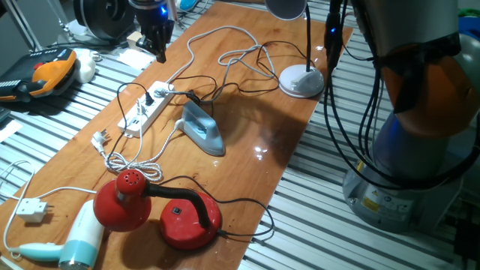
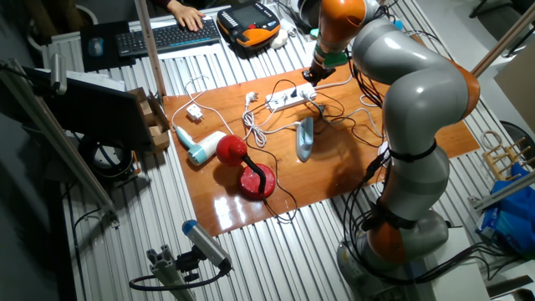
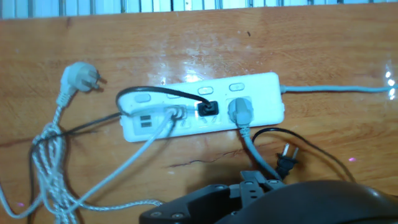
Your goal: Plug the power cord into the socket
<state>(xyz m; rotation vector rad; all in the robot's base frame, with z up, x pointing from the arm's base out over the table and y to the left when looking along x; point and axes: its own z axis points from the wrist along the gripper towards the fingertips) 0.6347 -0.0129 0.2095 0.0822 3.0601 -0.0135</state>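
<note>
The socket is a long white power strip (image 3: 261, 93), also in one fixed view (image 1: 135, 120) and the other (image 2: 288, 97). The power cord's small black plug (image 3: 208, 108) sits in a middle outlet, and its thin black cable (image 3: 134, 91) loops off to the left. A grey plug (image 3: 239, 112) and a white cord (image 3: 171, 115) are plugged in beside it. My gripper (image 1: 160, 51) hangs above the strip's far end, apart from everything and holding nothing. Its jaws are shut.
A second small black plug (image 3: 285, 158) lies loose on the wood near the strip. A white-grey braided cord's plug (image 3: 78, 78) lies to the left. A blue iron (image 1: 202, 129), a red lamp (image 1: 124, 201), a white lamp base (image 1: 301, 81) and a hair dryer (image 1: 75, 240) share the board.
</note>
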